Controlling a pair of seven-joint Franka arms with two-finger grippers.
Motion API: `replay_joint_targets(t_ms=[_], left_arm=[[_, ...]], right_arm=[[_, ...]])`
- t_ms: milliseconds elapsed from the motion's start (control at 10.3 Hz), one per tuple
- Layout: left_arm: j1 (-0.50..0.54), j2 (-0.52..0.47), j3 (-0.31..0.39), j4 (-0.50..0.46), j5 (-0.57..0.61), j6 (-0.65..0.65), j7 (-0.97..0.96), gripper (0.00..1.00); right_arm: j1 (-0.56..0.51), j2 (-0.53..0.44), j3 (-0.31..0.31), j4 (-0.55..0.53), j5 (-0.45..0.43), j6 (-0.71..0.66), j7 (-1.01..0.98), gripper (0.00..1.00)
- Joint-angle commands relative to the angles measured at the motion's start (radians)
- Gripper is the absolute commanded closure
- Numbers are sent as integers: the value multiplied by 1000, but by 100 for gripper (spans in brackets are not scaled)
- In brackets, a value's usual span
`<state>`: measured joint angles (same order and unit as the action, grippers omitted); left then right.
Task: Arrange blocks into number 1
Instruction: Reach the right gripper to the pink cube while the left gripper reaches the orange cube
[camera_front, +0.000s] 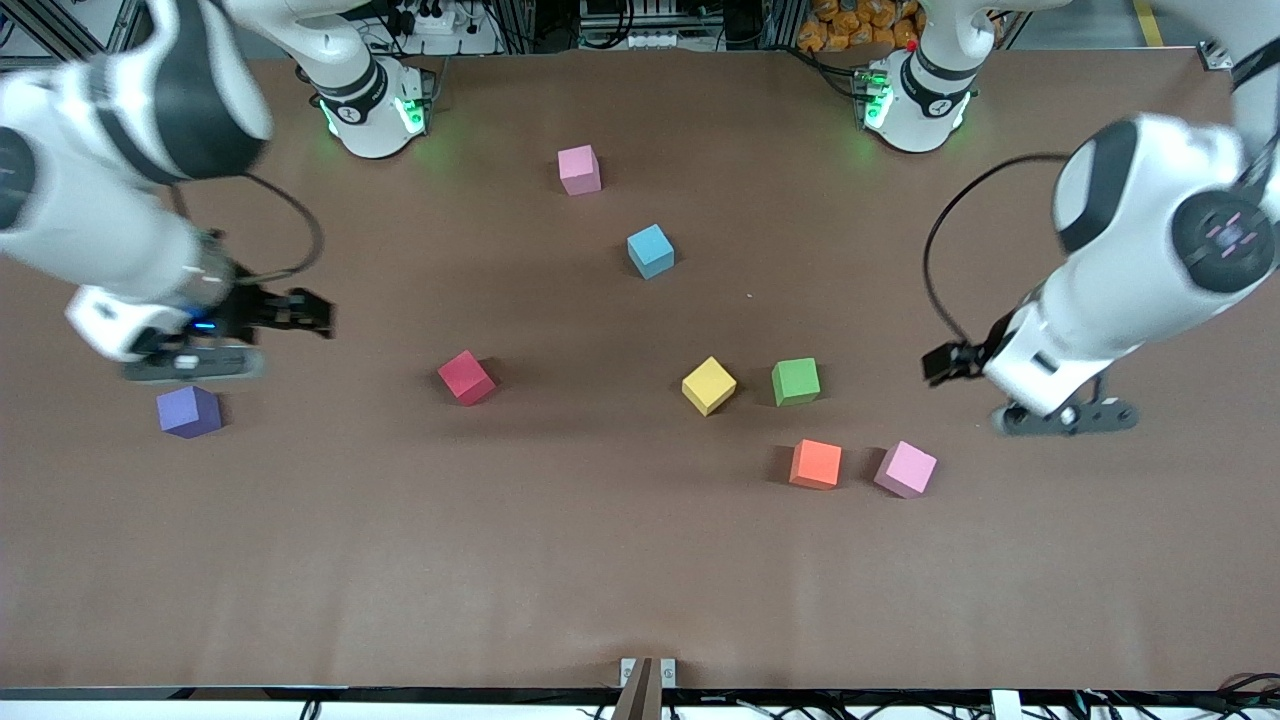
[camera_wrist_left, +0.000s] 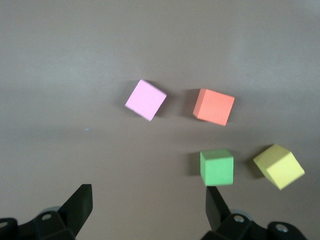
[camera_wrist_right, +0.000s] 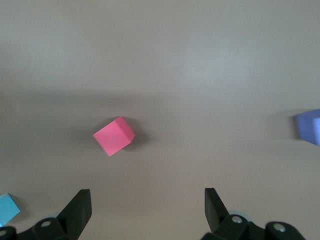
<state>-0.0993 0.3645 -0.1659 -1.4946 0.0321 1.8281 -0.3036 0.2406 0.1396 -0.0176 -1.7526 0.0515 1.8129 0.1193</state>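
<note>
over table (camera_front: 560, 560) – both grippers open

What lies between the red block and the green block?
The yellow block sits between the red block and the green block, close beside the green one; the front view shows it.

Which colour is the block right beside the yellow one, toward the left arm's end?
Green, beside the yellow block; clearest in the front view.
</note>
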Motion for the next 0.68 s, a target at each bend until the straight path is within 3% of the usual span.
replay_joint_targets(t_ms=[0, 387, 581], left_arm=[[-42, 85, -3, 19, -20, 80, -55, 0], [-76, 209, -1, 19, -6, 229, -78, 0], [-97, 258, -1, 19, 57, 247, -74, 0]], right_arm=[[52, -31, -5, -169, 75, 89, -7, 0], [271, -52, -5, -453, 88, 337, -3, 0], [359, -42, -5, -524, 131, 344, 2, 0]])
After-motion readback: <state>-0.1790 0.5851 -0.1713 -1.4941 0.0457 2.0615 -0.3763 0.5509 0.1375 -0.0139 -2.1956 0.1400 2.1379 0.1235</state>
